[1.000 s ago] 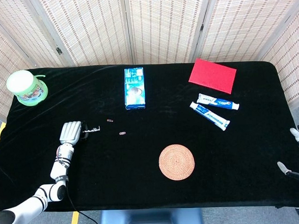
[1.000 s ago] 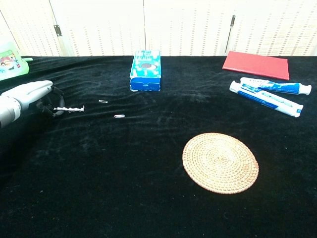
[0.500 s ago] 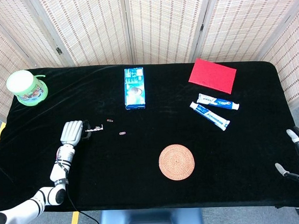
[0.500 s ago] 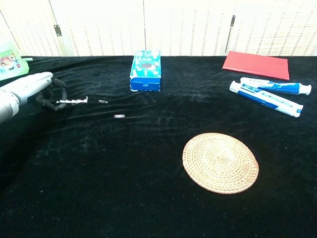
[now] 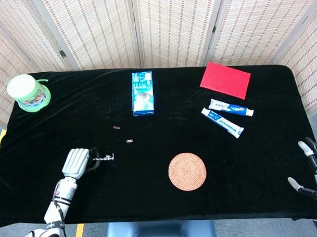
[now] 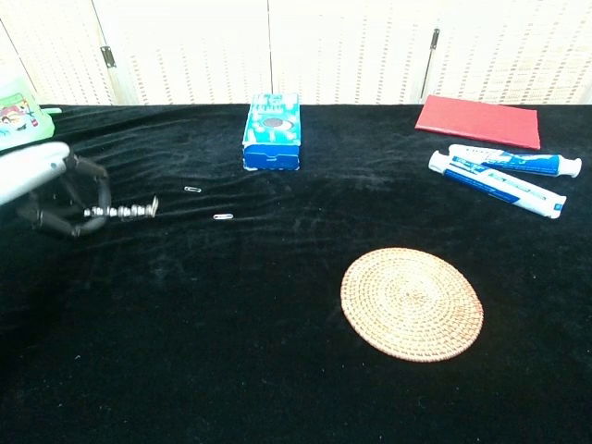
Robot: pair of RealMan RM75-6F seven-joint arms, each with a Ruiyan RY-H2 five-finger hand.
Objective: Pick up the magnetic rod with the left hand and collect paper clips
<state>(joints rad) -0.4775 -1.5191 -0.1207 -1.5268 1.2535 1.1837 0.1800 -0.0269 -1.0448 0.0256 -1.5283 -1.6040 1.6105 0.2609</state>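
Note:
My left hand [image 5: 77, 162] [image 6: 51, 186] holds the thin magnetic rod [image 5: 104, 159] [image 6: 122, 212] lifted above the black table at the left, tip pointing right. Several paper clips cling along the rod. Two loose paper clips lie on the cloth: one [image 5: 116, 127] [image 6: 191, 190] farther back, one [image 5: 130, 141] [image 6: 223, 216] nearer, both to the right of the rod tip. My right hand [image 5: 314, 167] shows at the far right table edge in the head view, fingers apart, holding nothing.
A blue box [image 5: 142, 93] lies at the back centre, a green tub [image 5: 27, 92] at the back left, a red book [image 5: 225, 80] and two toothpaste tubes [image 5: 226, 116] at the right. A round woven coaster [image 5: 187, 171] sits front of centre.
My left hand has lifted and drawn toward the front of the table with the rod, away from the two loose clips. The right hand shifted slightly at the table edge.

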